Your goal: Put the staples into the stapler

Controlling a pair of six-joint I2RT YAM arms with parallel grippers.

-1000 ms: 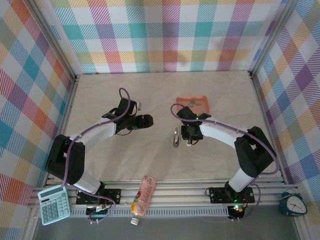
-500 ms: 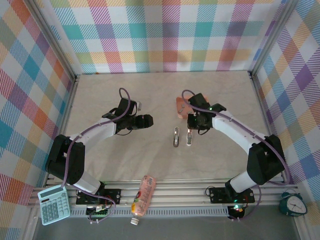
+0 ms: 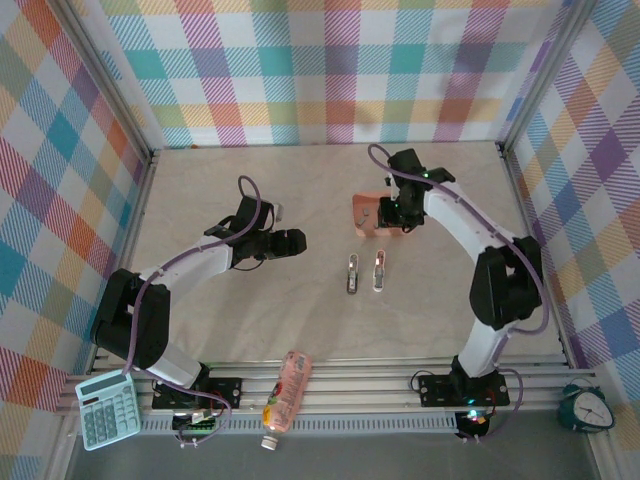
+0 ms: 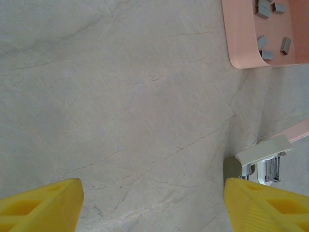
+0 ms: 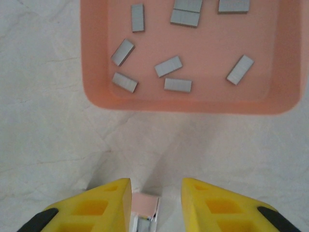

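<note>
Pale marbled tabletop (image 3: 320,330) enclosed by plaid-patterned walls, seen from above. Nearest, at mid-table, a small white-and-pink stapler (image 3: 379,270) lies flat. A second, dark-ended one appears to lie beside it, though the overhead view is too small to be sure. Slightly farther back and to the left, the left gripper (image 4: 153,195) hovers with its yellow fingers spread wide, holding nothing. Beyond, the right gripper (image 5: 156,186) hangs by the near rim of a shallow salmon-pink plastic tray (image 5: 183,107), its jaws slightly parted and empty. Short grey metal staple strips (image 5: 168,66) lie scattered loose inside the tray. Picking one up well probably means choosing an isolated strip, aligning the fingers across its narrow width, and descending squarely.
</note>
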